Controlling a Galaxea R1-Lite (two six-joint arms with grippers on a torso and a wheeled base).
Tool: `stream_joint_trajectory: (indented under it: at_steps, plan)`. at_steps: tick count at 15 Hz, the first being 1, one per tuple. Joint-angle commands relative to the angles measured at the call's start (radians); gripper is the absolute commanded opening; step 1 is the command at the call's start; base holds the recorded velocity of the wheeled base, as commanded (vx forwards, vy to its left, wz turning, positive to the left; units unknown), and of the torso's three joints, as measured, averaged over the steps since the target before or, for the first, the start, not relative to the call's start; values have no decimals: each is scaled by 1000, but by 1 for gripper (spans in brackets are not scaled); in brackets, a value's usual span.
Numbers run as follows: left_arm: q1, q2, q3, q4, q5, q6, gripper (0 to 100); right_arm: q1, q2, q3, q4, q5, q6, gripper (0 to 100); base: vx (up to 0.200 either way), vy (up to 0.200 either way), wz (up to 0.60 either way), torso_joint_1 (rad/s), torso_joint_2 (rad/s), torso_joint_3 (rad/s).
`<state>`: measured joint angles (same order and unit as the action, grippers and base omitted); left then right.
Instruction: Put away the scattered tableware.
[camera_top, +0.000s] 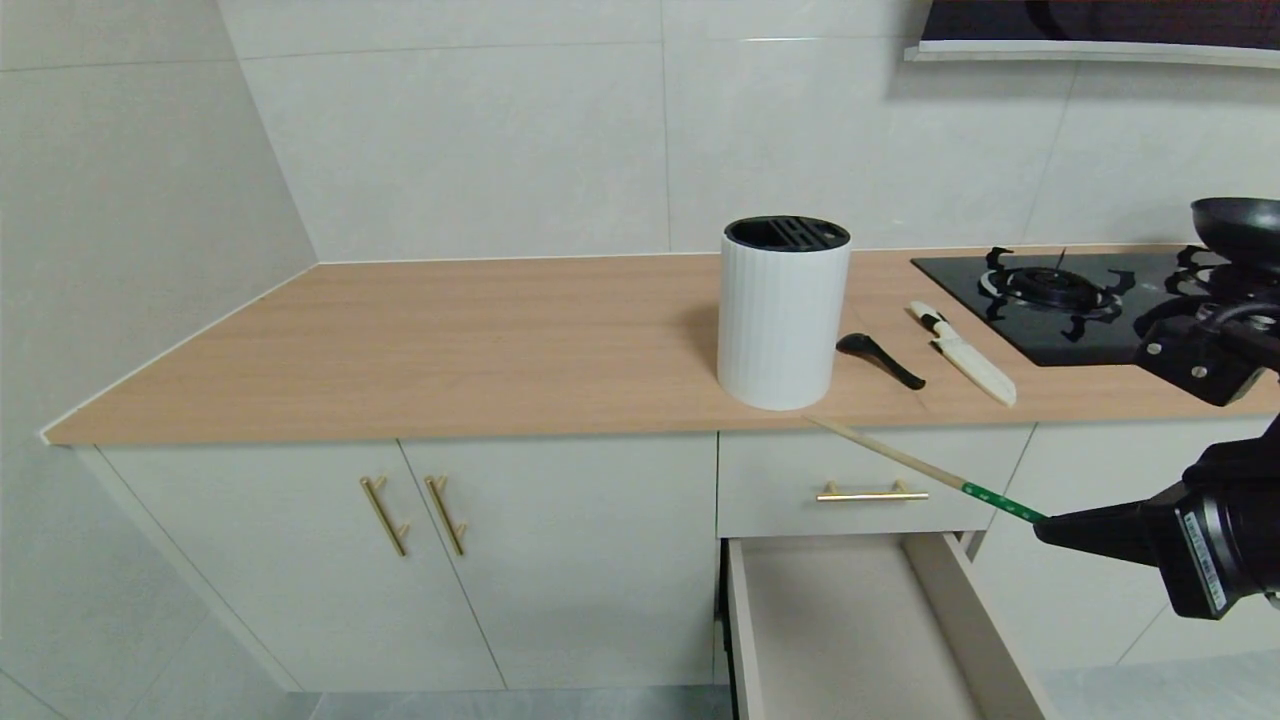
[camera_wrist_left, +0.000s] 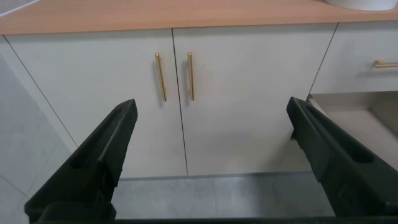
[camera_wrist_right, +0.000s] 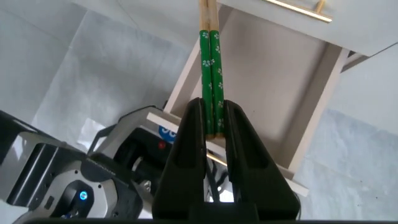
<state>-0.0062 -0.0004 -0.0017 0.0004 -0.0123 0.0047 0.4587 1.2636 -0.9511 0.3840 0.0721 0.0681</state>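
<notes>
Hanging low before the cabinet doors (camera_wrist_left: 174, 93) under the left stretch of the worktop (camera_top: 450, 350), the left gripper (camera_wrist_left: 210, 106) has its fingers spread wide apart with nothing between them, so it has no part in the job at present.

Farther right, a white ribbed holder (camera_top: 782, 315) with a black slotted top stands upright near the worktop's front edge. As far as its top can be seen, no handle sticks out of the slots. Just beside it on the right lies a black spoon (camera_top: 880, 358), flat on the worktop. Next to that, toward the stove (camera_top: 1060, 295), is a knife (camera_top: 965, 355) with a pale blade. Neither is put away.

Below the front edge, a drawer (camera_top: 850, 620) is pulled open, and its visible floor is bare.

At the far right, the right gripper (camera_top: 1050, 522) has its fingers clamped on the green-patterned ends of a pair of chopsticks (camera_top: 920, 465). The chopsticks slant up toward the worktop's front edge beneath the holder. Whether their thin tips touch that edge cannot be told.

By my reading the task is at an early stage. The chopsticks are in hand but not yet stowed, and the spoon and knife remain. Nothing visible is in the holder or the drawer.
</notes>
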Motion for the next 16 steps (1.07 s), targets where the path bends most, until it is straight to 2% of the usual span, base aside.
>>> stream_joint_trajectory:
  at_steps: [1, 16]
  plan:
    - [0, 0, 0, 1, 0, 0, 100, 8, 11, 9, 1, 2, -1, 0, 0, 0, 0, -71, 154, 85]
    - [0, 0, 0, 1, 0, 0, 100, 21, 72, 15, -1, 2, -1, 0, 0, 0, 0, -169, 451, 277]
